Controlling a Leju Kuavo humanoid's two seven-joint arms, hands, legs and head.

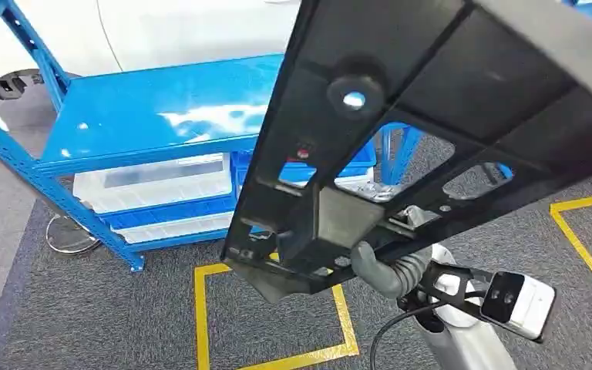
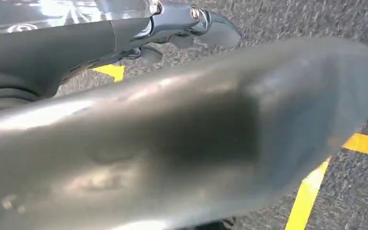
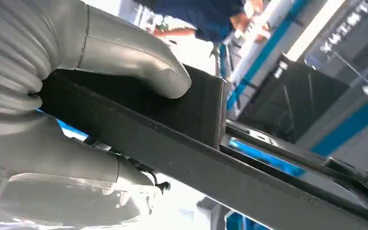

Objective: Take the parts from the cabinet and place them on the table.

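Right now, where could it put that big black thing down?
The blue shelf's top lies bare, bordered by the white car behind and its blue frame at the left. The lower shelf is crowded with clear bins. The grey carpet inside the yellow tape square is free. The right hand grips the black part.

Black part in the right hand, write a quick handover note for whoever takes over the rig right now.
Right hand: grips the black part, thumb pressed on its edge; the part is held up, tilted, over the carpet.
Left hand: hangs over the carpet; open.
Blue rack: ahead, clear bins on its lower shelves.
Done: one part lifted.
Left: set it on the table.
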